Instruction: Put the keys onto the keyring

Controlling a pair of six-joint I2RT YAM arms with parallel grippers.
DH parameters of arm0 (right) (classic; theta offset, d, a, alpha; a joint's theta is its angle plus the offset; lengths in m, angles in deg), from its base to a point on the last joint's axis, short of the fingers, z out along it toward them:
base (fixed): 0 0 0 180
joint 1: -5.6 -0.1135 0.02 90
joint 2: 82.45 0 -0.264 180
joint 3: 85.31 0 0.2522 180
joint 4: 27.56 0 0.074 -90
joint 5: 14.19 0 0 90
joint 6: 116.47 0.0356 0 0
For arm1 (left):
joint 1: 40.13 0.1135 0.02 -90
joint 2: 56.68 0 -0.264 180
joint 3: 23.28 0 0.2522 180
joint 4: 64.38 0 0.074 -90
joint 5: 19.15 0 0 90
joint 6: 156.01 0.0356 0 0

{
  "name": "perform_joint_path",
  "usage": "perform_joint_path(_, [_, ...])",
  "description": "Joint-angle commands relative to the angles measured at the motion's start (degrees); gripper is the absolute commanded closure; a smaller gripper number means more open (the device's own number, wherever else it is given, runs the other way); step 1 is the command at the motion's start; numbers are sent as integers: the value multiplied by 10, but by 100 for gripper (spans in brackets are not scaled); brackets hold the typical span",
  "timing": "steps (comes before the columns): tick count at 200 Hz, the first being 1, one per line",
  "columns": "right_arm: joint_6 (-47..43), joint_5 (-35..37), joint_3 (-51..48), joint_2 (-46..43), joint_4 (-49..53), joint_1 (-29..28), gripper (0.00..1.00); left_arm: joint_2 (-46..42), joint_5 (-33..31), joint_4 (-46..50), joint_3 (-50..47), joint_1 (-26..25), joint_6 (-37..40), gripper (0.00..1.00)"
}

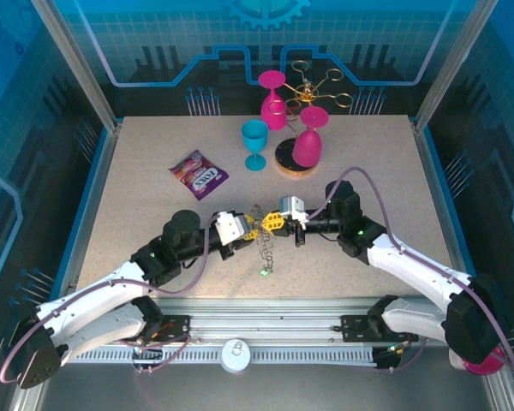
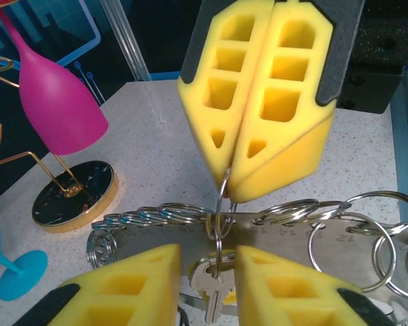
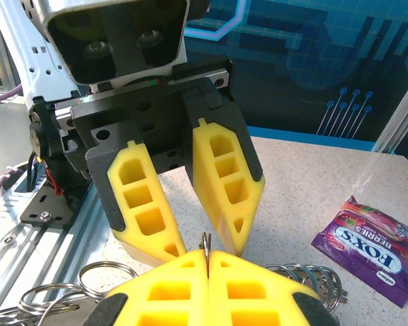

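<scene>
Keyring of thin metal, strung with silver split rings, hangs above mid-table between both arms. The right gripper has its fingers pressed together, pinching one silver split ring, while the left gripper has its fingers spread around a small silver key. Threading is judged unfinished; the speckled beige table stands in a blue-panelled enclosure, with a pink plastic goblet nearby.

we see a speckled beige table. a purple candy packet lies flat on it, left of centre. a blue goblet stands upright just beside the round base of a gold wire stand, and a pink goblet hangs upside down from the stand near the back edge. near the middle, the keyring hangs above the surface.
</scene>
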Motion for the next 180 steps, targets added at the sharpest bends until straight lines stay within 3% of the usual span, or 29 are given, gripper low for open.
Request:
perform_joint_path(1, [6,-14,1,-13,-33,6,100,7,21,-13,0,5,-9,81])
perform_joint_path(31, [6,-14,3,-13,-33,6,100,15,30,-2,4,6,-5,100])
perform_joint_path(75, [11,-17,4,-9,-41,5,100,35,66,19,16,5,3,100])
perform_joint_path(127, [8,-15,-13,-6,-29,5,100,6,7,-49,-9,5,-5,100])
perform_joint_path(180, [22,-10,-34,16,-55,5,100,14,7,-58,-18,6,-10,100])
